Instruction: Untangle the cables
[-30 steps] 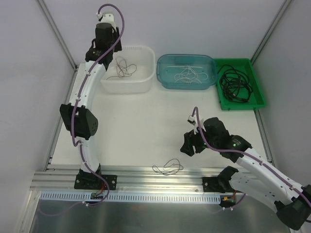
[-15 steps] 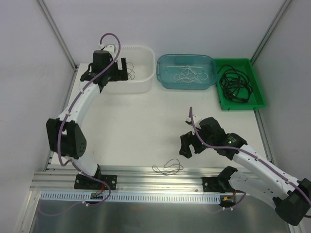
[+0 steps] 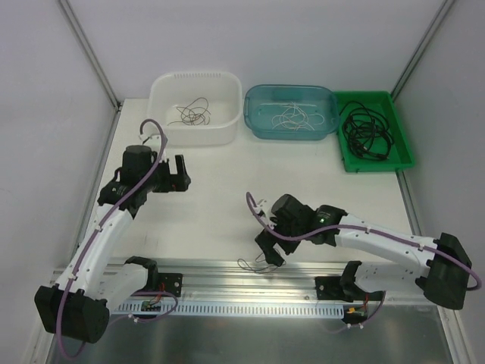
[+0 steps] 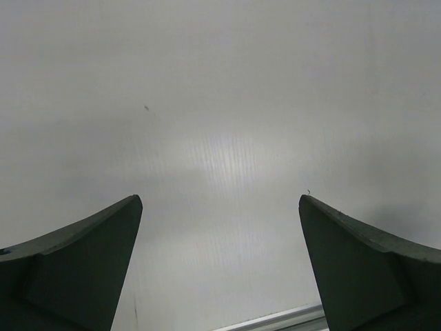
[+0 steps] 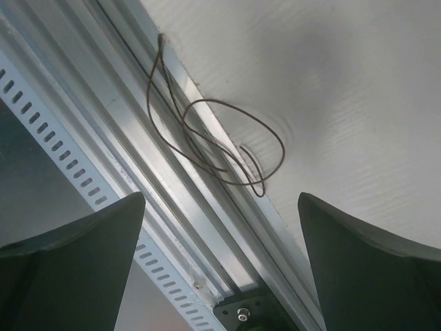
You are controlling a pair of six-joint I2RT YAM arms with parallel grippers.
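A small tangle of thin dark cable point(image 3: 258, 264) lies at the table's front edge, half over the aluminium rail point(image 5: 138, 172). My right gripper point(image 3: 265, 249) hovers just above it, open and empty; in the right wrist view the dark loop point(image 5: 207, 138) sits ahead of the right gripper point(image 5: 220, 200). My left gripper point(image 3: 183, 173) is open over bare table at the left, with nothing between its fingers point(image 4: 83, 255). Other cables lie sorted in bins: dark wiry ones point(image 3: 193, 113), white ones point(image 3: 294, 116), a thick black one point(image 3: 365, 130).
Three containers line the back: a white bin point(image 3: 227, 83), a blue bin point(image 3: 255, 121) and a green tray point(image 3: 402, 155). The slotted rail point(image 3: 227, 307) runs along the front. Frame posts and walls stand at both sides.
The left arm pulled back from the white bin to the table's left middle and its jaws opened. The right arm swung left and forward over the loose tangle, jaws opening wider.
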